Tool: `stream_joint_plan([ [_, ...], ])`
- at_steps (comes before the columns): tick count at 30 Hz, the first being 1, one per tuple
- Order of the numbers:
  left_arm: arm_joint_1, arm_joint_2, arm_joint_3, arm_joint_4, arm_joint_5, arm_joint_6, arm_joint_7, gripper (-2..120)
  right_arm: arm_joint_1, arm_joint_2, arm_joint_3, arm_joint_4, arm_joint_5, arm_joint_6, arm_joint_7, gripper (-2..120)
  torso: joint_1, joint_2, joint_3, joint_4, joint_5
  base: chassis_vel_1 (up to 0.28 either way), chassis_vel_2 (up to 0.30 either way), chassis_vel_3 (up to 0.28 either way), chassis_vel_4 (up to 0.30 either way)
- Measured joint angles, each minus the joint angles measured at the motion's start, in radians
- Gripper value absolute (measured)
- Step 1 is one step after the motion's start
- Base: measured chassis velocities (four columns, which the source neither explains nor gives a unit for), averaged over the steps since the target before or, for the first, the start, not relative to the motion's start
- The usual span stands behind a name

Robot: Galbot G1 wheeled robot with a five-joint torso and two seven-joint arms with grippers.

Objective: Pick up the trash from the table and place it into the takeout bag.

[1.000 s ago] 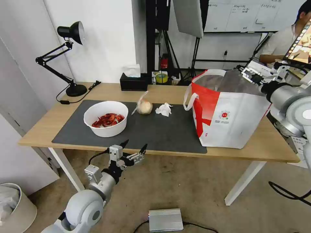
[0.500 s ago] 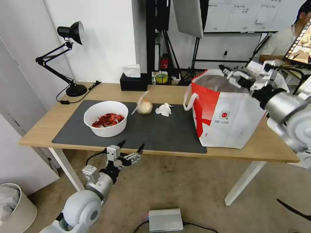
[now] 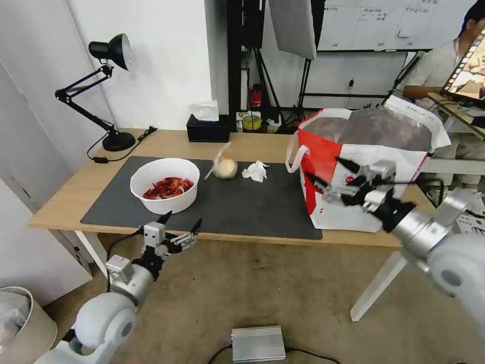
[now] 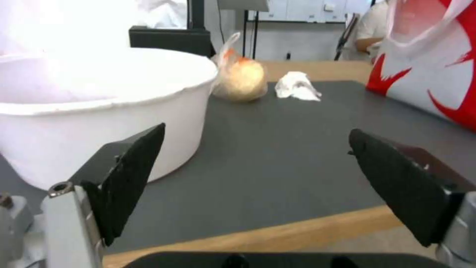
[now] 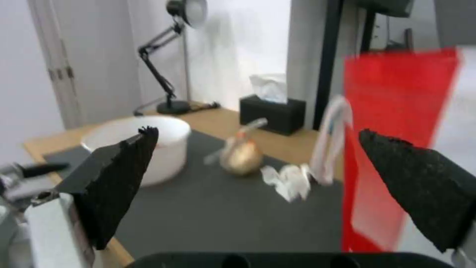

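Observation:
On the dark mat point(image 3: 252, 207) of the table point(image 3: 65, 202) stand a white bowl of red crayfish shells point(image 3: 165, 184), a clear bag around a beige ball point(image 3: 225, 166) and a crumpled white tissue point(image 3: 256, 171). The white-and-red takeout bag point(image 3: 323, 141) stands open at the table's right end. My left gripper point(image 3: 182, 220) hangs open at the front edge, just before the bowl point(image 4: 99, 111). In front of the takeout bag's near face, my right gripper point(image 3: 324, 169) is open and empty; it faces the ball point(image 5: 240, 156) and the tissue point(image 5: 290, 180).
A black desk lamp point(image 3: 113, 50) stands at the back left and a black tissue box point(image 3: 208, 129) at the back middle. On the floor lie a silver box point(image 3: 258, 344) and, at the far left, a white bin point(image 3: 20, 323).
My right arm swung from above the takeout bag's far rim down to its front face. My left gripper slid left along the table's front edge, toward the bowl.

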Motion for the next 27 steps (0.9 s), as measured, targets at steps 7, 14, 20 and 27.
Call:
stream_joint_plan([
  [7, 0.009, -0.003, -0.013, 0.045, 0.003, -0.034, 0.013, 100, -0.124, 0.096, -0.033, -0.1, -0.135, 0.229, -0.054, 100, 0.0, 0.0, 0.0, 0.0, 0.0001, 0.0, 0.0, 0.0, 0.0],
  [14, 0.016, -0.031, -0.015, 0.068, 0.013, -0.043, 0.017, 100, -0.186, 0.193, -0.083, -0.157, -0.241, 0.357, -0.041, 100, 0.0, 0.0, 0.0, -0.0001, 0.0001, 0.0, 0.0, 0.0, 0.0],
  [20, 0.016, -0.035, -0.018, 0.104, 0.024, -0.066, 0.03, 100, -0.2, 0.214, -0.112, -0.187, -0.276, 0.387, -0.018, 100, 0.0, 0.0, 0.0, 0.0, 0.0001, 0.0, 0.0, 0.0, 0.0],
  [27, 0.022, -0.031, -0.022, 0.119, 0.033, -0.075, 0.035, 100, -0.191, 0.218, -0.137, -0.201, -0.275, 0.388, 0.01, 100, 0.0, 0.0, 0.0, 0.0001, 0.0, 0.0, 0.0, 0.0, 0.0],
])
